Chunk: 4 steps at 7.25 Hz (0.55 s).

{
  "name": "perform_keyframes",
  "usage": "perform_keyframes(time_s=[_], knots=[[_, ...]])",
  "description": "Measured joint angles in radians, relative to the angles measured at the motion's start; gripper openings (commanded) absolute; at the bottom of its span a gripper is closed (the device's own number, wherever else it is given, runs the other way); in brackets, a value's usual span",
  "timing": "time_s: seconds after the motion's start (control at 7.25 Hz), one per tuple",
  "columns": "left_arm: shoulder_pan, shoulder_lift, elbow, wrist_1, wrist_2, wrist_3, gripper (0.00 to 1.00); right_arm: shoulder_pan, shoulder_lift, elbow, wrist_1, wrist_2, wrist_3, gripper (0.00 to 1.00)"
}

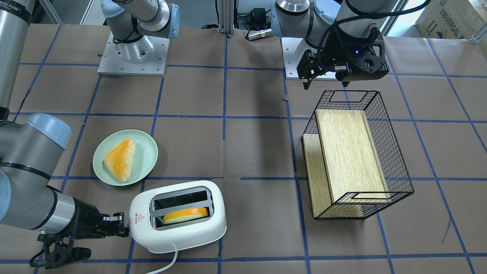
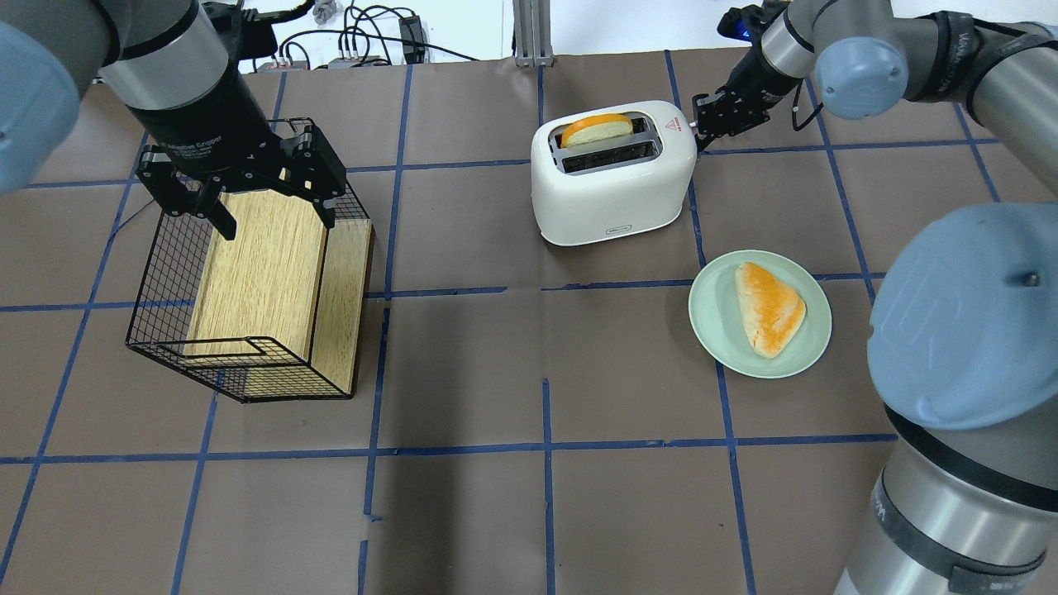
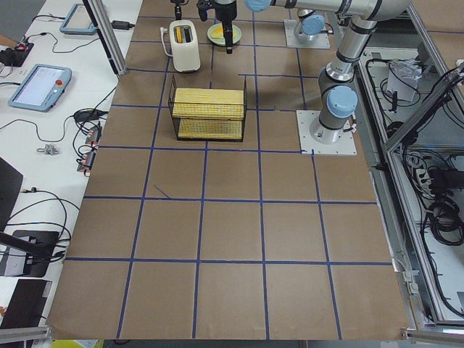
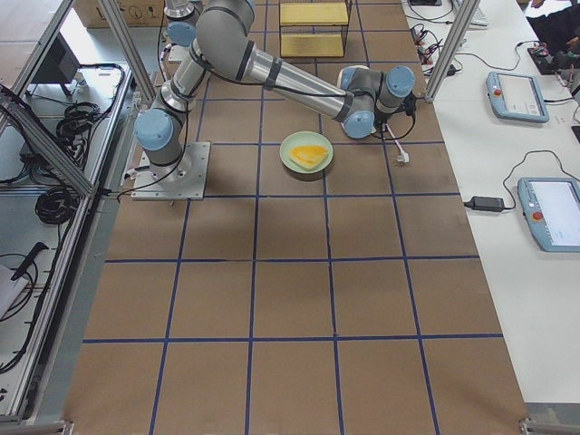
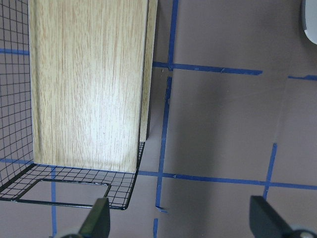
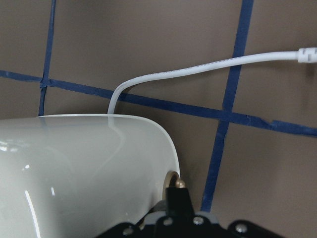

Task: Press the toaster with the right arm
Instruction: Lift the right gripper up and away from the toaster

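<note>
The white toaster [image 1: 182,238] stands near the table's operator-side edge, with a slice of orange-crusted bread [image 1: 185,215] in one slot and the other slot empty. It also shows in the overhead view [image 2: 612,198]. My right gripper [image 1: 122,225] is at the toaster's end, below the red triangle sticker [image 1: 140,218], with its jaws together against that end [image 2: 701,126]. The right wrist view shows the toaster's rounded end [image 6: 84,168], its white cord [image 6: 198,69] and a black fingertip [image 6: 178,201] touching a small knob. My left gripper [image 2: 273,211] hangs open and empty over the wire basket.
A pale green plate [image 1: 146,152] holding a triangular pastry [image 1: 121,159] sits beside the toaster. A black wire basket [image 1: 395,152] with two wooden boards [image 1: 348,152] in it lies on the left arm's side. The cord lies on the table.
</note>
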Motion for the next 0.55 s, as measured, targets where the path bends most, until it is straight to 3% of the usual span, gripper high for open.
perform_keyframes(time_s=[0.28, 0.41, 0.55], knots=[[0.000, 0.000, 0.000, 0.000, 0.000, 0.000, 1.00, 0.000, 0.004, 0.000, -0.003, -0.001, 0.000, 0.08], [0.000, 0.000, 0.000, 0.000, 0.000, 0.000, 1.00, 0.002, 0.001, -0.003, -0.004, -0.005, 0.003, 0.57], [0.000, 0.000, 0.000, 0.000, 0.000, 0.000, 1.00, 0.005, -0.011, -0.014, -0.003, -0.027, 0.009, 1.00]])
